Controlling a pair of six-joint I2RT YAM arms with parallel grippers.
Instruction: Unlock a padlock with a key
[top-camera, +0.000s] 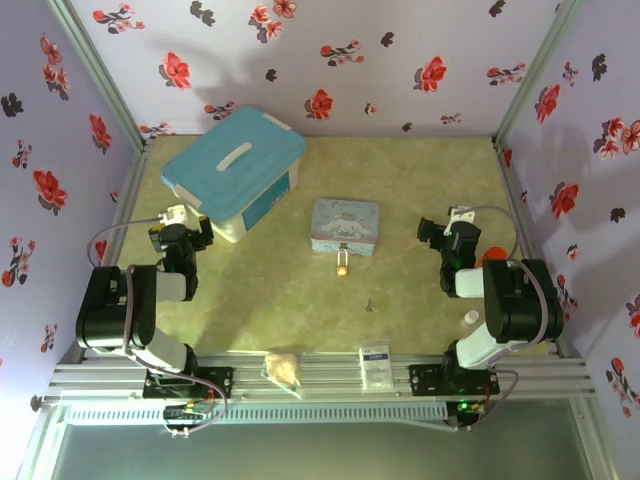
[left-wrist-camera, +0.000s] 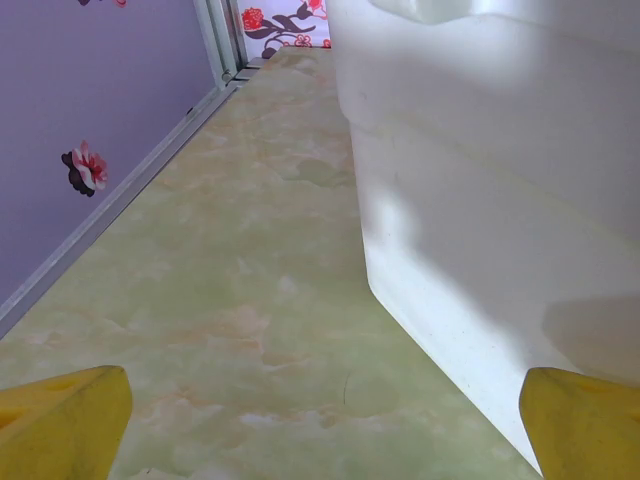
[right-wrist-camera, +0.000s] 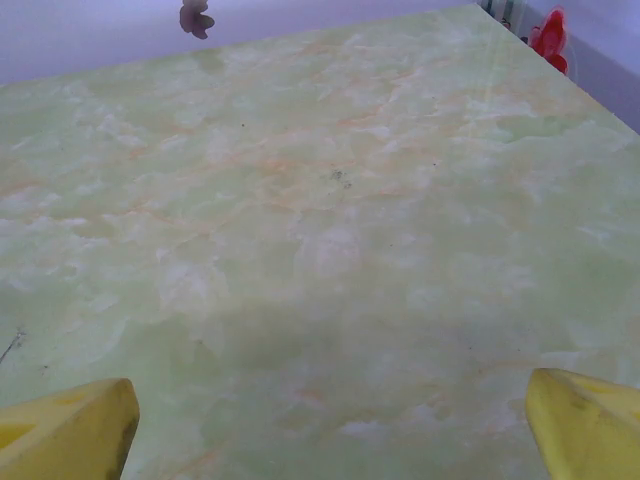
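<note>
Containers: a white storage box (top-camera: 250, 200) with a blue lid (top-camera: 233, 158) sits at the far left of the table (top-camera: 420, 170). The lid is on, so its contents cannot be seen. A pale blue cartoon tin (top-camera: 346, 225) lies flat near the middle, also lidded, contents likewise hidden.

Padlock (top-camera: 343, 268): on the table just beside the tin's near edge, shackle end toward the tin (whether they touch cannot be told at this size). Key (top-camera: 370, 305): flat on the open table, nearer the arms and slightly right of the padlock, apart from it.

Left hand (left-wrist-camera: 322, 428): low over the table, yellow fingertips (left-wrist-camera: 60, 425) spread wide apart and holding nothing. The box's white wall (left-wrist-camera: 480, 200) is close on its right side.

Right hand (right-wrist-camera: 325, 430): also spread wide and holding nothing, over bare table to the right of the tin.

Other items: orange cylinder (top-camera: 493, 253) behind the right arm, small white cap (top-camera: 470, 317) near the right arm's base, crumpled bag (top-camera: 283, 368) and white packet (top-camera: 375, 362) on the near rail.
</note>
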